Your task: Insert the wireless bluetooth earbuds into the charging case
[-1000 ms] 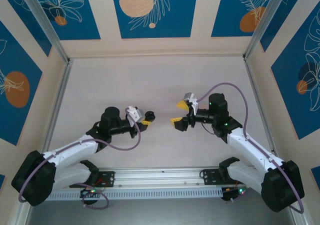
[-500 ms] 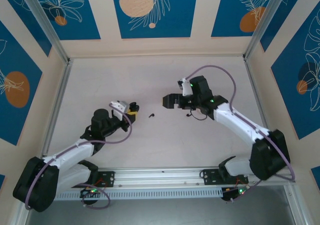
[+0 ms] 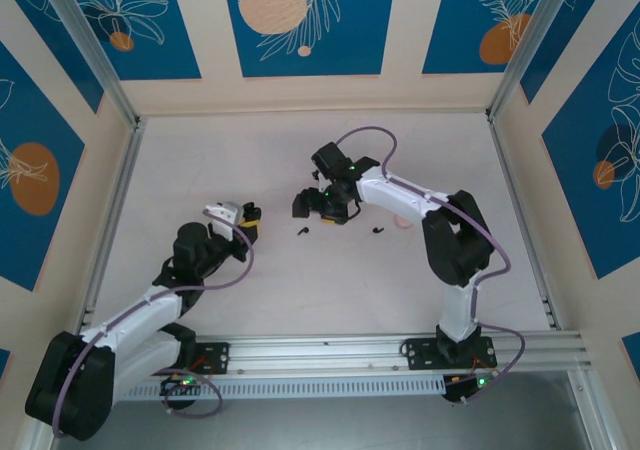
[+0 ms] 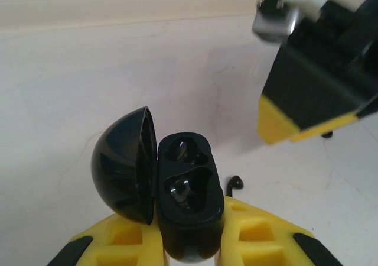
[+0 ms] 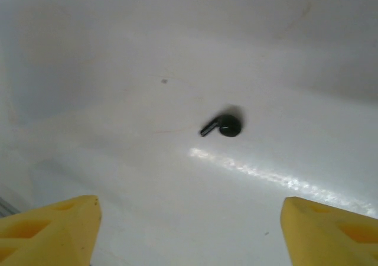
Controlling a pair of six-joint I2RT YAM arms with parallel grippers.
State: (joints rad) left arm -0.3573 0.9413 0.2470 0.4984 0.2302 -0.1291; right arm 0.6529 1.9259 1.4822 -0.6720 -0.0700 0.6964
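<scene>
L gripper (image 4: 192,245) is clamping the charging case (image 4: 188,186) by its base. Lid is swung open and wells are facing up, prob. to keep it steady for loading. R gripper (image 5: 189,230) is hovering over one earbud (image 5: 227,126), jaws wide, gripping nothing. 2nd earbud (image 3: 377,230) is lying mid-table (image 3: 200,160), toward the right edge.

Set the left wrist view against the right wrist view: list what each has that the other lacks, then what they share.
Left wrist: the open charging case clamped in the left end effector, both wells looking empty, plus a black, yellow-tipped finger from the other arm. Right wrist: the right end effector, its yellow tips wide apart. Shared: the white table and a dark earbud lying loose on it, probably the same one.
</scene>
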